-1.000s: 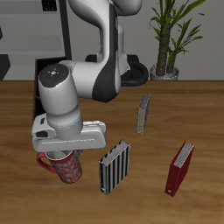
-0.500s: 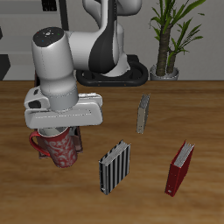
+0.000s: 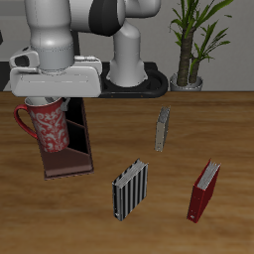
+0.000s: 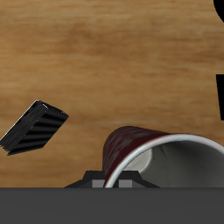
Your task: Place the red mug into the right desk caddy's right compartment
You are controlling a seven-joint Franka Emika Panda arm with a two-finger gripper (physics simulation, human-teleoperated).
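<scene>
The red mug (image 3: 46,126) with its pale speckled pattern hangs upright in the air, handle pointing away from the books. My gripper (image 3: 51,102) is shut on its rim from above. In the wrist view the red mug (image 4: 138,149) shows its grey inside just below my gripper (image 4: 114,180). The right desk caddy (image 3: 77,149), a long dark maroon-brown box, lies on the table behind and below the mug. The mug covers much of the caddy, but some of its partitions and compartments can be made out.
A black-and-white striped book (image 3: 130,190) (image 4: 33,127) stands near the caddy's front end. A grey book (image 3: 162,129) and a red book (image 3: 203,190) stand farther off. A potted plant (image 3: 189,50) sits at the back.
My gripper has risen steeply with the red mug, from just above the table to well above it, uncovering the caddy below. The books have not moved.
</scene>
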